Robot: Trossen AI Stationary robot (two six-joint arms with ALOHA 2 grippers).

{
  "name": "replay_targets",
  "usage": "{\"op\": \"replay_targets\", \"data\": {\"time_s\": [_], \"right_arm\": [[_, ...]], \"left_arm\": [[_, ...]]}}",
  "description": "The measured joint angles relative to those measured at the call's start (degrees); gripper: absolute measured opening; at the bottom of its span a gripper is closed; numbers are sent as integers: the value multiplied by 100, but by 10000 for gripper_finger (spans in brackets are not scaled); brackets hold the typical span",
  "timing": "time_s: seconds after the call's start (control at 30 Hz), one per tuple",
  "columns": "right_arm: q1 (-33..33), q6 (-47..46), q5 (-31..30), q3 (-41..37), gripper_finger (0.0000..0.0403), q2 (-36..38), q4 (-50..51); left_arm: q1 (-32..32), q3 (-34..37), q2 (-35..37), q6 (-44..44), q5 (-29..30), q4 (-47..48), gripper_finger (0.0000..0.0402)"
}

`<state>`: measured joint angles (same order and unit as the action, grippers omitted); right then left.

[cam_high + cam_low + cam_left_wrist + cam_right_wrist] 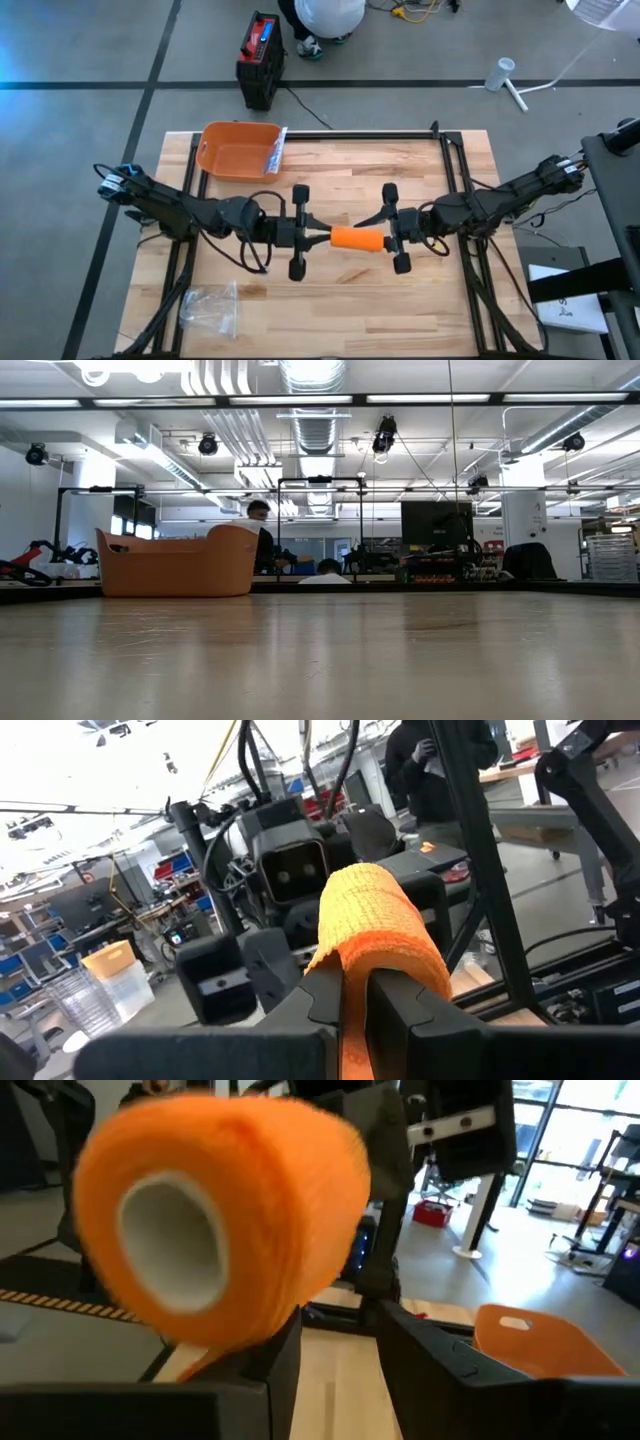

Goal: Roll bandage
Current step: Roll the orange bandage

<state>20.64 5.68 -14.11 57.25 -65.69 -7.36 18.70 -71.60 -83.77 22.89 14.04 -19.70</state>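
My left claw [322, 236] is closed narrow on the tail [352, 1020] of the bandage roll [356, 239]. The roll hangs in the air just in front of its fingertips, between my two claws and above the table [340, 310]. My right claw [385, 241] stands apart, with bare wood showing between its fingers. The roll sits just beside one finger and is not clamped (as far as I can judge).

The danger is this: only the thin tail seems to carry the roll, so it can swing, unwind or drop to the table if I pull or turn too fast. If my right claw closes off-centre, it can crush the hollow white core or push the roll aside.

The bandage is a soft, crinkled, slightly fuzzy orange fabric, wound into a short thick cylinder; it probably clings to itself.
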Motion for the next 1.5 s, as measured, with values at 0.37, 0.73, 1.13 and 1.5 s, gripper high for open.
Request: {"op": "replay_targets", "data": {"time_s": [0.37, 0.73, 1.13, 1.5], "right_arm": [[146, 342, -48, -148, 162, -11, 237], [335, 929, -591, -1378, 167, 0, -2726], [332, 1065, -544, -1742, 190, -710, -4293], [301, 1147, -1159, -1325, 168, -1088, -4567]], "left_arm": [[0, 5, 134, -96, 0, 61, 10], [0, 5, 154, -135, -4, -48, 10], [-15, 5, 145, -137, -7, -73, 10], [-15, 5, 143, -232, -7, -41, 10]]}}
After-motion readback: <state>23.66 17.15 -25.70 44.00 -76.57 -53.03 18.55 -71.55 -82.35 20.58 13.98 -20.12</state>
